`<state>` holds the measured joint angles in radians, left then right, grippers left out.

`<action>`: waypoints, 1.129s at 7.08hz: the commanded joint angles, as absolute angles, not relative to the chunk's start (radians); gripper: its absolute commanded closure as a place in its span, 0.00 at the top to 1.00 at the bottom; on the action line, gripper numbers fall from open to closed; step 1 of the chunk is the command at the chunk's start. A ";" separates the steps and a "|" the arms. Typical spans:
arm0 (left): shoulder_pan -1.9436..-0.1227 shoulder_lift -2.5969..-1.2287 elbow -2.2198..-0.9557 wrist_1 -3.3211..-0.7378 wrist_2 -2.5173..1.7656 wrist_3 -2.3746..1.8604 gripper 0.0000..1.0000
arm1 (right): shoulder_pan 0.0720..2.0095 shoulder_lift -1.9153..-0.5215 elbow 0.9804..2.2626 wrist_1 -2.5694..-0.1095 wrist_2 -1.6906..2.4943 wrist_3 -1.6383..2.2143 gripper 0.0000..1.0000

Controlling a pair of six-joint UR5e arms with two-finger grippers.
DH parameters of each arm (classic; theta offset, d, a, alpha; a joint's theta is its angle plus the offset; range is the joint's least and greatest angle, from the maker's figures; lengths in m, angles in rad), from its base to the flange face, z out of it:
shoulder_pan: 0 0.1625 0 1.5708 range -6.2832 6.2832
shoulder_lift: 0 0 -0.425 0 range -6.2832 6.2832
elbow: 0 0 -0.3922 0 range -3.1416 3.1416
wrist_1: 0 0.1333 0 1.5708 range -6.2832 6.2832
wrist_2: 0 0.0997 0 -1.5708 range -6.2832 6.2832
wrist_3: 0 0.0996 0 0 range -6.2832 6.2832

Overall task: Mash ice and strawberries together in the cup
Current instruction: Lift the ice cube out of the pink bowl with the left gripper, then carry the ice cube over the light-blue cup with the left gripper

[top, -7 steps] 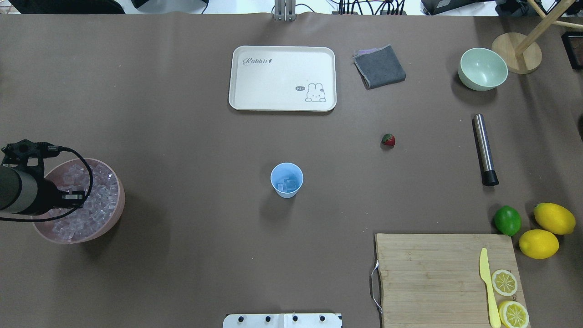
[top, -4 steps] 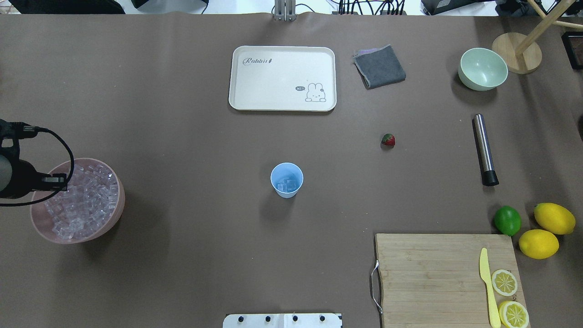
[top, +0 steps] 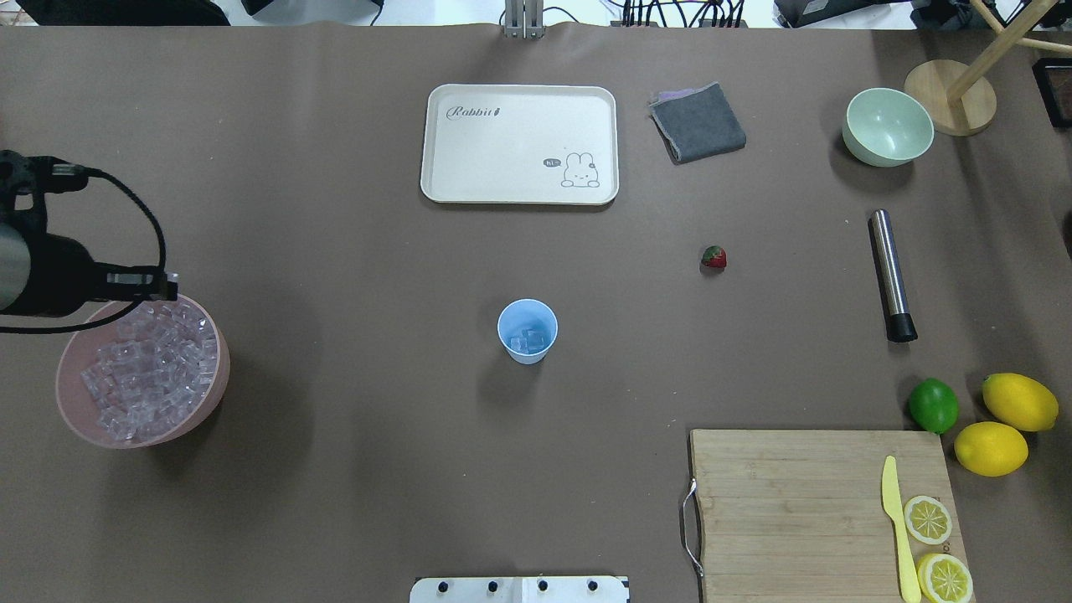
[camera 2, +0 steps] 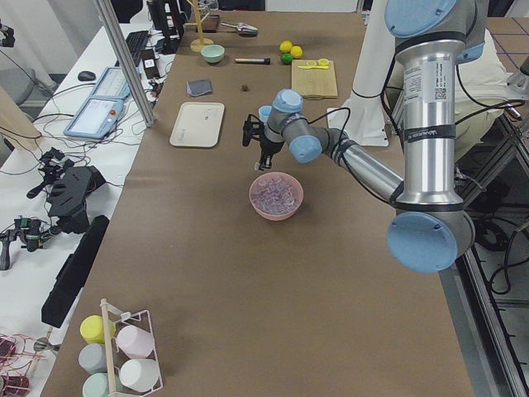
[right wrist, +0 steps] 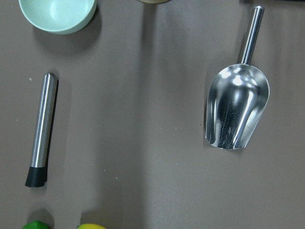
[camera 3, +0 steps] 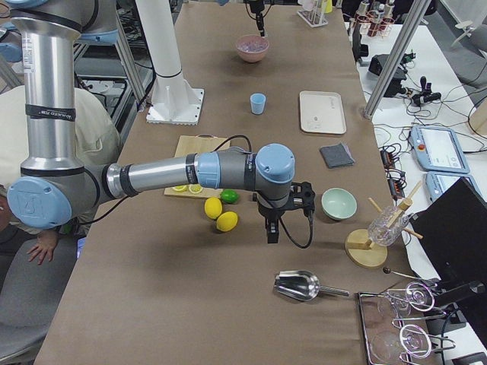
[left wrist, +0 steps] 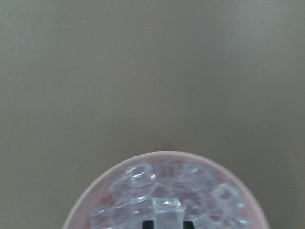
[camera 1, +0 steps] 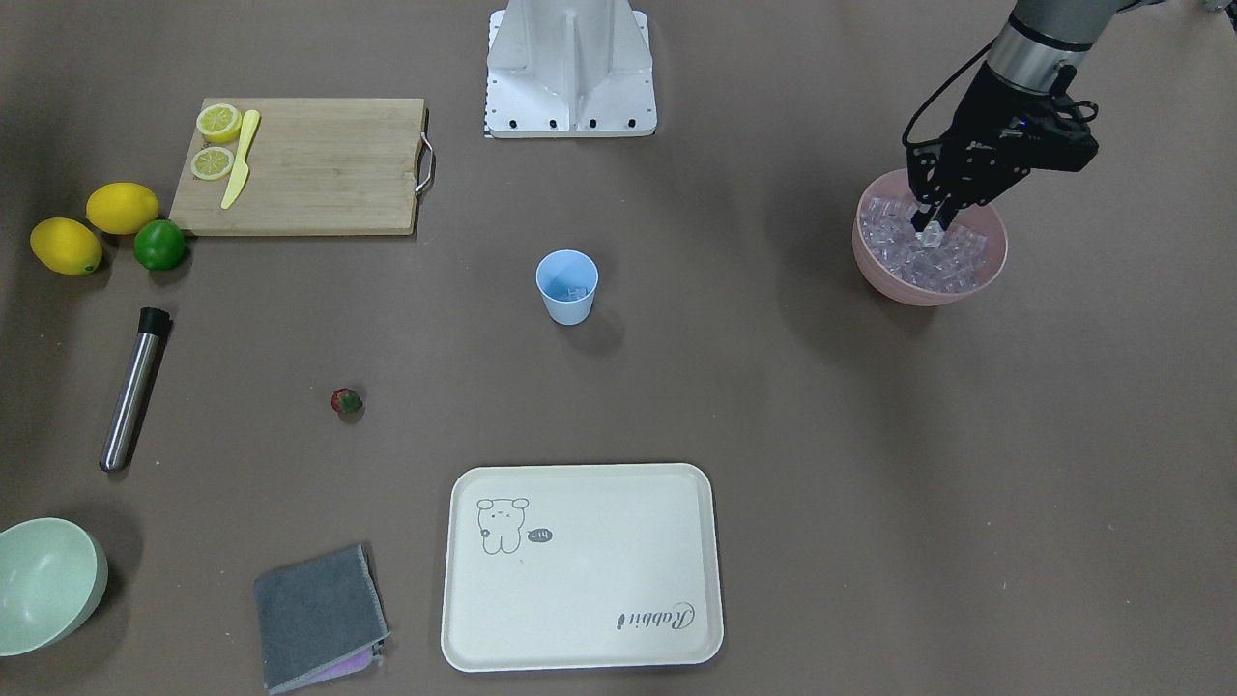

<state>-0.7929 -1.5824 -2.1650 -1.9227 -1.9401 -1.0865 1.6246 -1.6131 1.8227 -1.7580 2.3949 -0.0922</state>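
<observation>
The light-blue cup (top: pixel 528 331) stands upright mid-table with a few ice cubes in its bottom; it also shows in the front view (camera 1: pixel 566 285). A heap of ice (top: pixel 138 373) fills the pink bowl (top: pixel 213 394) at the left edge. My left gripper (camera 1: pixel 932 230) hangs just above that bowl's ice, shut on one ice cube (left wrist: pixel 167 213). The strawberry (top: pixel 713 257) lies alone on the table right of the cup. My right gripper (camera 3: pixel 272 230) hovers over the table's right end near the lemons; I cannot tell whether it is open or shut.
A steel muddler (top: pixel 890 275) lies right of the strawberry. A white tray (top: pixel 519 144), grey cloth (top: pixel 698 122) and pale green bowl (top: pixel 888 127) sit along the far side. Lime (top: pixel 933 404), lemons, cutting board (top: pixel 796 511) with knife sit near right. A metal scoop (right wrist: pixel 237 112) lies further right.
My left gripper has come up out of the ice heap with one cube and shifted toward the bowl's far rim. Nothing else has moved.
</observation>
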 commanded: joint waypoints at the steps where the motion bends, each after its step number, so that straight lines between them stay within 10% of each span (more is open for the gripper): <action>1: -0.731 -1.872 -2.113 -1.815 -1.947 -1.194 0.00 | 1.624 -1.612 1.824 -1.758 2.398 -0.092 1.00; 8: -0.407 -2.214 -1.781 -1.841 -1.591 -1.307 0.00 | 1.624 -1.612 1.824 -1.758 2.396 -0.094 1.00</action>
<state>-0.4440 -2.1997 -1.8123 -1.8229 -1.6294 -1.2951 1.6245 -1.6128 1.8246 -1.7579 2.3961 -0.0923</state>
